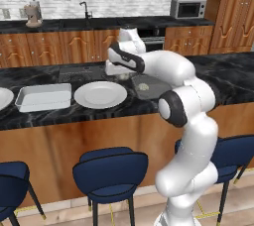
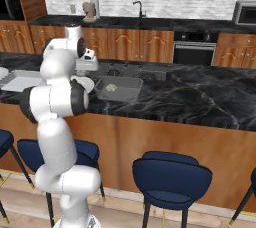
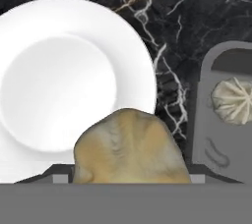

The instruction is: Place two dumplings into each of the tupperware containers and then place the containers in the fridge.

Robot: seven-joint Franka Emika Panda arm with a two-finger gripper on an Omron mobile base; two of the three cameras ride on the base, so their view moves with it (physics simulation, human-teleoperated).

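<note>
Dumpling sits gripped between our wide-set jaws above the counter beside the white plate, so we judge the next move is carrying it over the grey container, which already holds one.

Round white plate on the black marble counter, blue stools below (three showing), microwave behind.

On the counter we see, from left to right in the left base view, the whitish container, a plate and the grey container. One dumpling lies in the grey container. Behind them a cooktop is set into the counter.
</note>
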